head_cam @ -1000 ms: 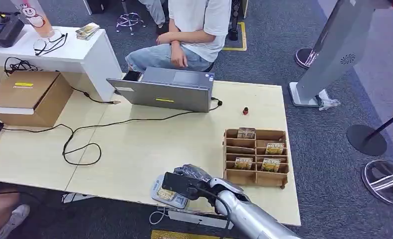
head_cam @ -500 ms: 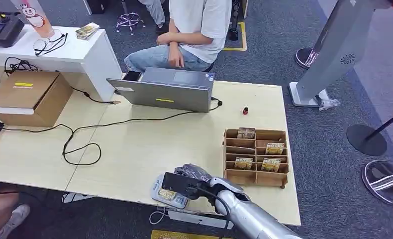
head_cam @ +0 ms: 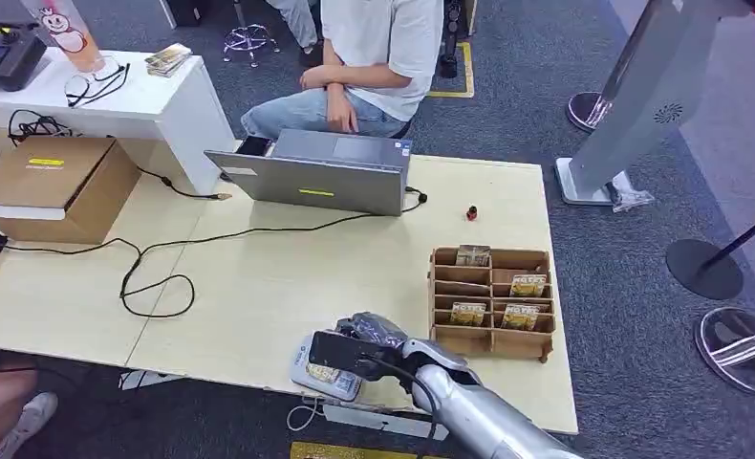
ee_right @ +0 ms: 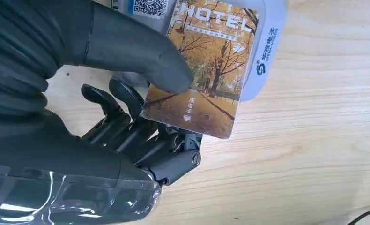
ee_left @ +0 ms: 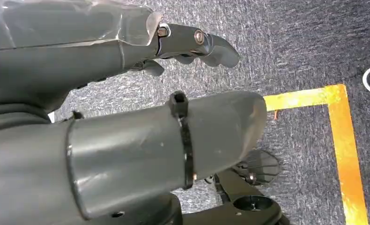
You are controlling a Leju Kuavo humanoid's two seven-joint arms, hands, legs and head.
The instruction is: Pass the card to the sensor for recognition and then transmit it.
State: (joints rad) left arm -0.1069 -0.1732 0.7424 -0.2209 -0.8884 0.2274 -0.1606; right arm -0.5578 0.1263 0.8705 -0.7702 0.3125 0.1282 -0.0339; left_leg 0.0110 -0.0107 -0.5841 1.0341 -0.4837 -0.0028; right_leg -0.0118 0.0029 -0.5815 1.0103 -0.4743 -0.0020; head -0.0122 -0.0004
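Note:
My right hand (head_cam: pixel 369 337) is at the table's front edge, over the grey-white card sensor (head_cam: pixel 303 360). It pinches a hotel card (ee_right: pixel 202 65) with an autumn-tree picture between the thumb and the darker fingers (ee_right: pixel 127 122). The card lies flat across the sensor (ee_right: pixel 267 42), covering only part of it, with one end sticking out over the wood. A QR label on the sensor shows beside the thumb. In the head view the card (head_cam: pixel 321 374) peeks out under the hand. My left hand (ee_left: pixel 127 117) hangs above the carpet, fingers apart and holding nothing.
A wooden slotted card rack (head_cam: pixel 491 337) with several cards stands just right of my hand. A laptop (head_cam: pixel 316 177), a black cable (head_cam: pixel 154 277) and a cardboard box (head_cam: pixel 53 182) lie further back and left. A person (head_cam: pixel 374 57) sits behind the table.
My right hand and the card stay over the sensor, shifted only a little. The seated person has moved their arms slightly.

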